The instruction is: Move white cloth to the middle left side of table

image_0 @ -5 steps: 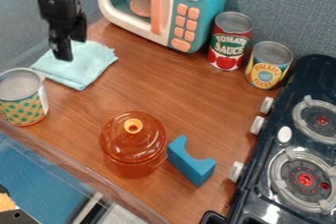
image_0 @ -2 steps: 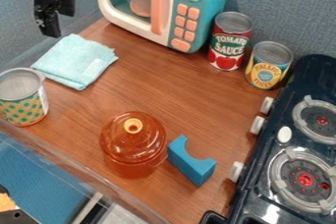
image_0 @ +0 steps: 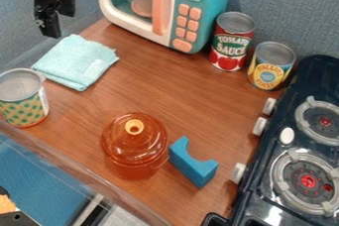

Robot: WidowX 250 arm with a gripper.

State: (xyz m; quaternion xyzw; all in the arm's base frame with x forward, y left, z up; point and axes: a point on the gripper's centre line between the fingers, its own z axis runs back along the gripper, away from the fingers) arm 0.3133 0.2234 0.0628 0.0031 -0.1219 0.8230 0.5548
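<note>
The black gripper hangs at the upper left, in front of the grey-blue wall, just above and left of the cloth's top corner and apart from it. A pale aqua folded cloth lies flat on the left part of the wooden table, between the patterned can and the microwave. Nothing hangs from the gripper.
A can with a green-dotted label stands below left of the cloth. The toy microwave is at the back, with two cans beside it. An orange lidded pot, a blue block and the stove stand nearer and right.
The gripper has risen up and slightly left, away from the cloth, and has held still since the middle frame. The cloth has stayed in place.
</note>
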